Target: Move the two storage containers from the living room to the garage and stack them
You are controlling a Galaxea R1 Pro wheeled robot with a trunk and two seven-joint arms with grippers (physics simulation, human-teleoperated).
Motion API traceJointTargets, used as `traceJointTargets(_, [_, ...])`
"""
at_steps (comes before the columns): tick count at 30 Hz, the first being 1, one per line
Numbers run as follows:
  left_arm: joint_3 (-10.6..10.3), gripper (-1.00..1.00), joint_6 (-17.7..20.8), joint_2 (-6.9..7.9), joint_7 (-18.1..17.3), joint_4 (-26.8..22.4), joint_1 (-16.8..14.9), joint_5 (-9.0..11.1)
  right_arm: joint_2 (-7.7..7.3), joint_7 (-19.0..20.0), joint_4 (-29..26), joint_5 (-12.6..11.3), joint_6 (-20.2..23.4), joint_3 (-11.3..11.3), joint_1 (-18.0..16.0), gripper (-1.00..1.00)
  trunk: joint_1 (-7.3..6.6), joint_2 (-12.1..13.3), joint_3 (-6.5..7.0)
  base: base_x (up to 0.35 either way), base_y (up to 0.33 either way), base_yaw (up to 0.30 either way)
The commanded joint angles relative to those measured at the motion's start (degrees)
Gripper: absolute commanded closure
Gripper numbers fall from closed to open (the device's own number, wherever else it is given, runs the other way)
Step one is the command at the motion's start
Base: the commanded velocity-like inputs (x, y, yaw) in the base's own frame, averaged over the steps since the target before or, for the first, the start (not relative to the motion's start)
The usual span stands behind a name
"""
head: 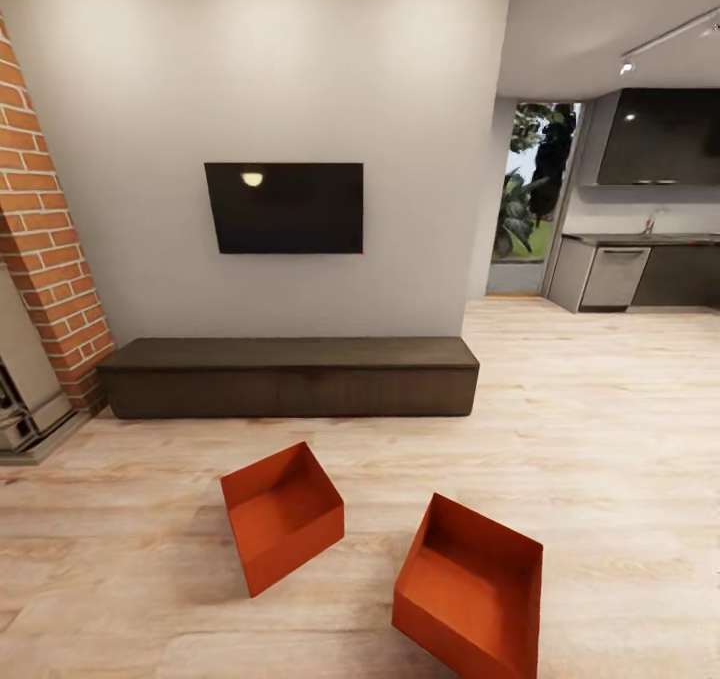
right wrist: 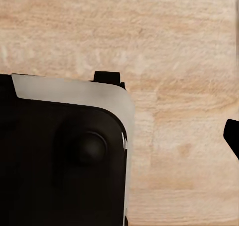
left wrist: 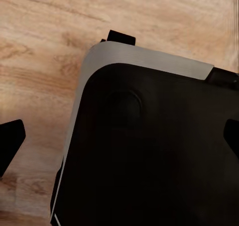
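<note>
Two orange-red boxes sit on the light wood floor (head: pixel 600 429) of the living room, in front of a long dark low cabinet (head: pixel 290 376). A black TV (head: pixel 284 208) hangs on the white wall above it.

The left box (head: pixel 282 515) is nearer the cabinet. It sits turned, with one corner pointing toward the camera, and its open top faces up. The right box (head: pixel 468 591) is closer to the camera and also turned — its long side runs from upper left to lower right in the head view. The two boxes are near each other but not touching.

A brick column (head: pixel 45 229) stands at the left. A kitchen (head: pixel 650 249) shows far off on the right.

Both wrist views look down at the robot's dark base (left wrist: pixel 149 151) and wood floor. Black finger tips (left wrist: pixel 10 141) poke in at the edges — I cannot tell how wide either hand is.
</note>
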Motion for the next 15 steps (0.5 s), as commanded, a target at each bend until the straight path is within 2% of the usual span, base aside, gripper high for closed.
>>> traceJointTargets(1, [0.30, -1.00, 0.40, -0.02, 0.02, -0.15, 0.01, 0.27, 0.01, 0.22, 0.14, -0.60, -0.28, 0.44, -0.07, -1.00, 0.03, -0.03, -0.06, 0.267, 0.012, -0.242])
traceJointTargets(6, [0.29, -1.00, 0.40, -0.02, 0.02, -0.19, 0.04, 0.27, 0.01, 0.22, 0.14, -0.60, -0.28, 0.44, -0.07, -1.00, 0.03, -0.03, -0.06, 0.161, 0.003, -0.242])
traceJointTargets(15, [0.32, -1.00, 0.40, -0.05, 0.02, -0.27, 0.03, 0.21, 0.01, 0.22, 0.14, -0.60, -0.28, 0.44, -0.07, -1.00, 0.03, -0.03, -0.06, 0.018, 0.000, -0.242])
